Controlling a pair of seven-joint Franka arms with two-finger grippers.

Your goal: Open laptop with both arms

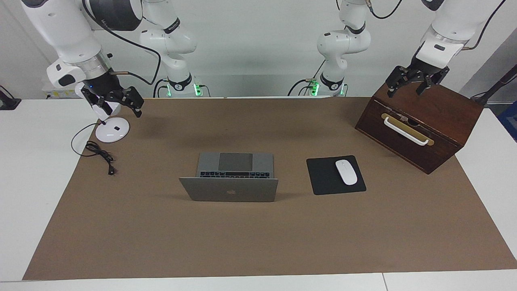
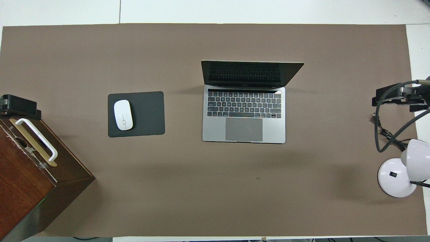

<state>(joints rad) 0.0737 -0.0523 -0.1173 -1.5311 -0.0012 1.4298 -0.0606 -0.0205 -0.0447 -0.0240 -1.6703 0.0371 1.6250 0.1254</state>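
The silver-grey laptop [image 1: 230,178] [image 2: 244,107] stands open in the middle of the brown mat. Its lid is raised, and the keyboard and trackpad face the robots. Nothing touches it. My left gripper [image 1: 404,92] [image 2: 18,104] hangs open and empty just over the top of the wooden box at the left arm's end of the table. My right gripper [image 1: 121,108] [image 2: 396,97] hangs open and empty over the desk lamp's cable at the right arm's end. Both grippers are well away from the laptop.
A dark wooden box [image 1: 428,121] [image 2: 30,174] with a white handle sits at the left arm's end. Between it and the laptop lies a black mouse pad [image 1: 323,178] [image 2: 147,114] carrying a white mouse [image 1: 346,172] [image 2: 123,115]. A white lamp base [image 1: 112,131] [image 2: 393,178] and black cable [image 1: 99,152] lie at the right arm's end.
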